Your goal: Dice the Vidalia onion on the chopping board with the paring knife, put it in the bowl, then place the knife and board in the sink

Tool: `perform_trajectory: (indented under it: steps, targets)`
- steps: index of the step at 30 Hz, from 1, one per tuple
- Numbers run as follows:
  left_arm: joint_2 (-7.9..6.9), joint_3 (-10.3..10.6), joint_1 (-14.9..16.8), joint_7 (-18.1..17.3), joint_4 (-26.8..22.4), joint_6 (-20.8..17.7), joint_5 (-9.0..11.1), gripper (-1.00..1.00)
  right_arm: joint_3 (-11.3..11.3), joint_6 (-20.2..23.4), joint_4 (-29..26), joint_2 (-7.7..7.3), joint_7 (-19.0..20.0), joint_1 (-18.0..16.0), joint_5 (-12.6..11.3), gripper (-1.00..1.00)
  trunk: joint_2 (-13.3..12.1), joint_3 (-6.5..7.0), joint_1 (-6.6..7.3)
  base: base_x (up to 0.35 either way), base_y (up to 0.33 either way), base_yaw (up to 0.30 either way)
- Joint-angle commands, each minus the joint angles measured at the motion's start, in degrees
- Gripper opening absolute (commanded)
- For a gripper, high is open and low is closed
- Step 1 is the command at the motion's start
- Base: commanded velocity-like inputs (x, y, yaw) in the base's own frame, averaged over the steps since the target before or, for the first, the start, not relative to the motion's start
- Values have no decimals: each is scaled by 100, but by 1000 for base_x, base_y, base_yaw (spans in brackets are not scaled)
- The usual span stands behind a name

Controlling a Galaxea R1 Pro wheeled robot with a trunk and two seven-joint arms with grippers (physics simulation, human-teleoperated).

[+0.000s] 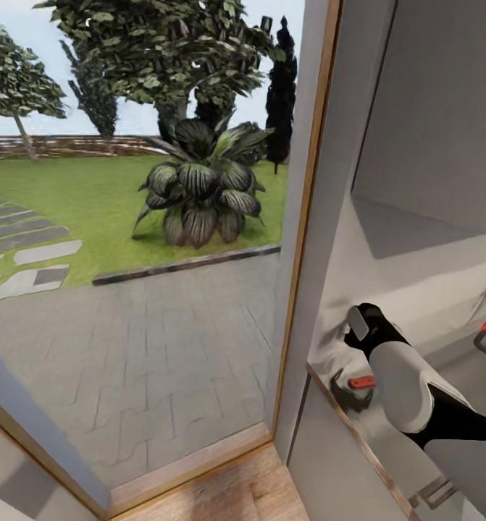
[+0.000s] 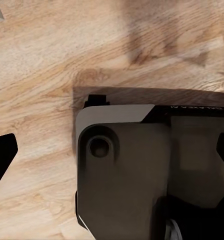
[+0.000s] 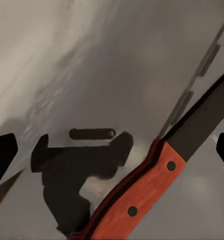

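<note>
Red-handled, dark-bladed paring knife (image 3: pixel 157 185) lies between the right gripper's (image 3: pixel 112 150) widely parted jaws, not clasped, its long axis slanting across the gap, blade tip pointing beyond them. Judging by this, the knife pickup is pending and everything else remains. Left gripper (image 2: pixel 112 150) hangs wide over wooden flooring (image 2: pixel 42 75)

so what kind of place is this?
Likely a kitchen beside a garden window or door: grey countertop, red-handled paring knife under the right gripper, big leafy plant on the lawn outside.
</note>
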State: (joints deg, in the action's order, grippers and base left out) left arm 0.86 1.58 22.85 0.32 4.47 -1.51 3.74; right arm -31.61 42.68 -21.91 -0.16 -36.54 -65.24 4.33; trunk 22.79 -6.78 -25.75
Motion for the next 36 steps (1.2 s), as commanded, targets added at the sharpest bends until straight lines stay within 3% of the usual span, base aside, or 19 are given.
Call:
perform_trajectory:
  steps: [1,16,36]
  targets:
    - [2,18,9,3,11,-7,39,100,-29,39,-4,-11,14,-6,42,100,13,-12,-4,4,-4,0]
    - [-6,18,9,7,19,-15,39,100,-38,39,2,-111,304,28,32,100,13,-12,-4,0,0,0]
    - [-33,18,9,7,19,-24,39,100,-39,34,96,-125,331,29,26,100,13,-12,-4,-48,-31,0]
